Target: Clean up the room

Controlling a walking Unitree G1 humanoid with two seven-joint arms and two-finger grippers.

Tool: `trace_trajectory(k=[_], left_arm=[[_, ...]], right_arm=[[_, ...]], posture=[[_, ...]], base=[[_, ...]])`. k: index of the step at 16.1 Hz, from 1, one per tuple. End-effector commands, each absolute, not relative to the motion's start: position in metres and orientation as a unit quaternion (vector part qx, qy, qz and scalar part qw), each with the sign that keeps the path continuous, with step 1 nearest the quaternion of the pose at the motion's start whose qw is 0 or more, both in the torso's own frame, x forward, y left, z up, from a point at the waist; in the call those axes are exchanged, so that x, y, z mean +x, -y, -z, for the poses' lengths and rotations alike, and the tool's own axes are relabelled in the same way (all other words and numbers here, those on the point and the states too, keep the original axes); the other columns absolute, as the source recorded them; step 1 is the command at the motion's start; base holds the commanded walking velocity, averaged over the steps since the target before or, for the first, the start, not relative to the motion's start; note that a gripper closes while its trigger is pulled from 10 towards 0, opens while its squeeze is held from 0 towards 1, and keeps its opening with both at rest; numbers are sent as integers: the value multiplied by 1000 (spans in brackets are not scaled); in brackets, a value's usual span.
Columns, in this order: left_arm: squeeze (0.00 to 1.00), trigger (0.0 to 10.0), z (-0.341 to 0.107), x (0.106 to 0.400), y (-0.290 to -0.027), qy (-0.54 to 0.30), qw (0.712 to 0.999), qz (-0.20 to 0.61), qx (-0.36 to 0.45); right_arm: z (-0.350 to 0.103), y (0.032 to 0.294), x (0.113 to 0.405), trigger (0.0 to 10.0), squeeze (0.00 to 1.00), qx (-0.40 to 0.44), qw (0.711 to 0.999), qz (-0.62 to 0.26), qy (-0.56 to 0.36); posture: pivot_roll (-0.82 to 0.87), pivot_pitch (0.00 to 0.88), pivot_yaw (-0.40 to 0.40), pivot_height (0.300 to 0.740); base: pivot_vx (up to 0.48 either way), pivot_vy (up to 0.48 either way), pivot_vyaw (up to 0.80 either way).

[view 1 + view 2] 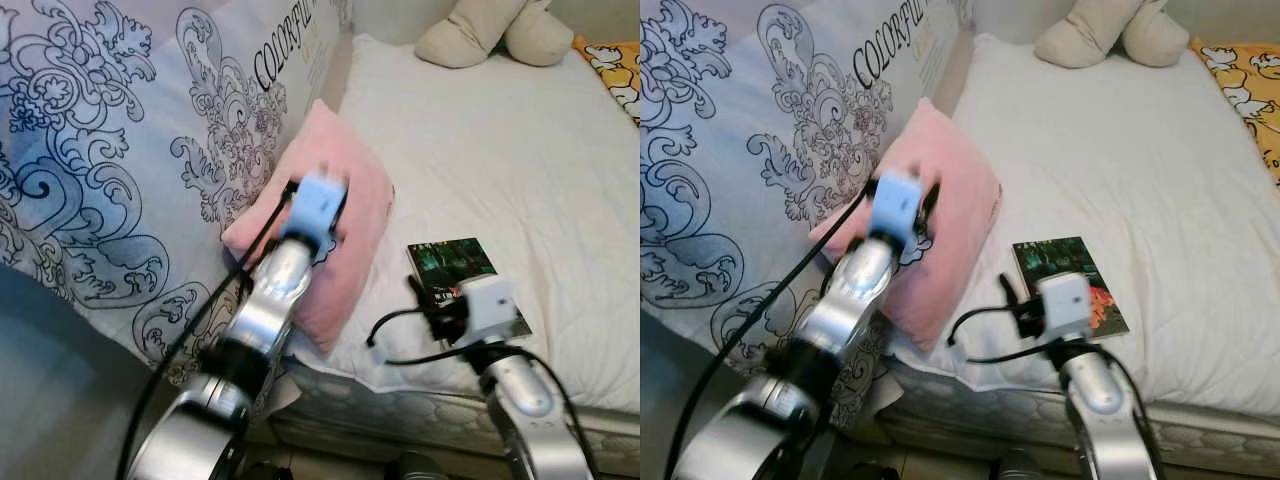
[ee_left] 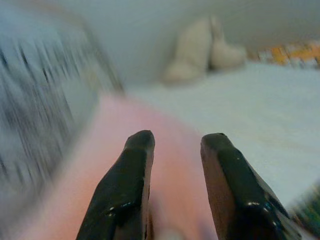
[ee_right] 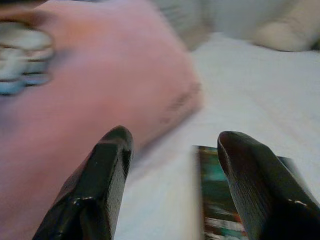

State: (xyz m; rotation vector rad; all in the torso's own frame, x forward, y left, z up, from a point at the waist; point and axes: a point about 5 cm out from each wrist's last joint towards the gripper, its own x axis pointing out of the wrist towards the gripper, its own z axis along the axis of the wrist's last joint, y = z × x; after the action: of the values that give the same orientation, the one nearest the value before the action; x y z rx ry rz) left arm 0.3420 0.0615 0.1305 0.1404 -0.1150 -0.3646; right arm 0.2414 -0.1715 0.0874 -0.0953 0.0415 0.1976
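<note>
A pink pillow (image 1: 358,215) leans at the near edge of the bed, between a patterned duvet (image 1: 120,150) and the white sheet (image 1: 500,150). My left gripper (image 2: 175,150) is over the pillow, open, with the pink cloth showing in the gap between its fingers (image 2: 130,180). A dark green book (image 1: 450,258) lies flat on the sheet just right of the pillow. My right gripper (image 3: 172,145) hovers low over the book's near end, open and holding nothing. Both wrist views are blurred.
A beige plush toy (image 1: 495,30) sits at the head of the bed, and a yellow printed blanket (image 1: 615,65) lies at the far right. The quilted mattress edge (image 1: 400,410) runs in front of me. The big duvet fills the bed's left side.
</note>
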Motion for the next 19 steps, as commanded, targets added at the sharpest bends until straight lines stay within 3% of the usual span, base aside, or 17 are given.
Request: trace_trajectory(k=[1,2,3,4,7,16,17,18,19], left_arm=[[0,10000,-132,341,-73,46,980,190,27],[0,10000,-131,341,-78,40,982,183,21],[0,10000,-129,343,-88,31,986,162,12],[1000,10000,-128,345,-99,23,990,139,0],[1000,10000,-124,342,-111,14,991,132,-16],[1000,10000,-119,339,-90,2,985,171,-29],[1000,10000,-120,338,-88,7,983,179,-34],[1000,10000,-120,337,-87,9,983,183,-31],[1000,10000,-119,337,-88,6,983,181,-36]], right_arm=[[-92,195,248,10000,0,-87,996,-4,-12],[-93,200,250,10000,0,-111,994,16,-11],[-99,210,252,10000,1000,-124,991,46,2],[-102,214,252,10000,1000,-119,991,54,9],[-97,216,250,10000,1000,-86,995,52,-2],[-94,209,257,10000,1000,-105,994,31,-6],[-94,204,258,10000,835,-109,994,15,-6],[-94,203,258,10000,0,-110,994,11,-6],[-94,203,259,10000,0,-114,993,9,-5]], posture=[[-196,0,82,704],[-193,0,80,704],[-190,0,75,704],[-189,0,74,704],[-192,0,69,704],[-199,0,68,704],[-200,0,69,704],[-200,0,67,704],[-200,0,67,704]], base=[[0,0,0],[0,0,0],[0,0,0],[0,0,0],[0,0,0],[0,-463,0],[0,-428,0],[0,-428,0],[398,0,0]])
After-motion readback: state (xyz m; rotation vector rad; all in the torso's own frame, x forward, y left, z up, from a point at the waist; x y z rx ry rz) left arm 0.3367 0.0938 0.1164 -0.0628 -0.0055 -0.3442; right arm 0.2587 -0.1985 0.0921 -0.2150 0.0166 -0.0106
